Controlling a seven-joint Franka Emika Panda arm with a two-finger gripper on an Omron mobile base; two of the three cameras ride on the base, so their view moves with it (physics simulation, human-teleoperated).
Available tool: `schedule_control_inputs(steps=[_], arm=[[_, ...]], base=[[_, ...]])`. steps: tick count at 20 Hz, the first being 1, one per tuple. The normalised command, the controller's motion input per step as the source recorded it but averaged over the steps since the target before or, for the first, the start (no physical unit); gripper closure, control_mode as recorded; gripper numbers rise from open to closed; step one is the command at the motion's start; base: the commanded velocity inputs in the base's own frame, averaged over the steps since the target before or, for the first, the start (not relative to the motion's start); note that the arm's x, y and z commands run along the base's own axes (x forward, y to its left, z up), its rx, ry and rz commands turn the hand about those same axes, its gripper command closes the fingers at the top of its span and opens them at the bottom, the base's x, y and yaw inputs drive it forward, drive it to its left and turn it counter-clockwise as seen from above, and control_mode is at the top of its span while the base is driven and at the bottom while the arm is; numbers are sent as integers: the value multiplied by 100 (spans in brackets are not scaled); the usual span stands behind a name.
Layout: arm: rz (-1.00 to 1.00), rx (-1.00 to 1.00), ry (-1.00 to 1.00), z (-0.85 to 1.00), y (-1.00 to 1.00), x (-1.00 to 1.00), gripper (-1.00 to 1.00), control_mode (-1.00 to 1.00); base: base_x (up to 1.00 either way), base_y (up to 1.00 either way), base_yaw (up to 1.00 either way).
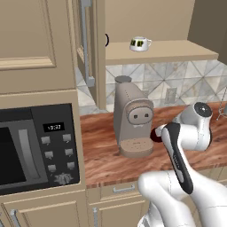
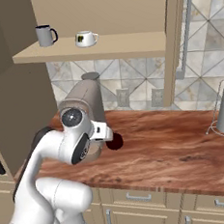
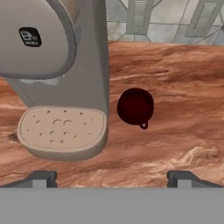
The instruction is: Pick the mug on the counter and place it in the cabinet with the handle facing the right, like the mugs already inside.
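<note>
gripper (image 3: 111, 177) wide open, empty, above mug (image 3: 135, 106)

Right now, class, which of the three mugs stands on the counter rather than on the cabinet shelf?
The dark maroon mug, beside the coffee machine; the grey mug and white mug stand on the shelf.

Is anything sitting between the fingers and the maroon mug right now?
Nothing visible does. In the hand view the mug stands on bare counter ahead of the open gripper. The coffee machine stands close beside the mug, not in the path.
</note>
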Motion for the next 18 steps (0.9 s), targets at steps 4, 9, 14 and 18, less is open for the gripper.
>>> schedule_control_inputs(steps=[4, 9, 14, 18], arm=[[0, 0, 0, -28, -10, 0, -100, -100], [0, 0, 0, -26, -16, 4, -100, -100], [0, 0, 0, -21, -22, 16, -100, -100], [0, 0, 0, -18, -20, 22, -100, -100]], base=[[0, 0, 0], [0, 0, 0], [0, 0, 0], [0, 0, 0]])
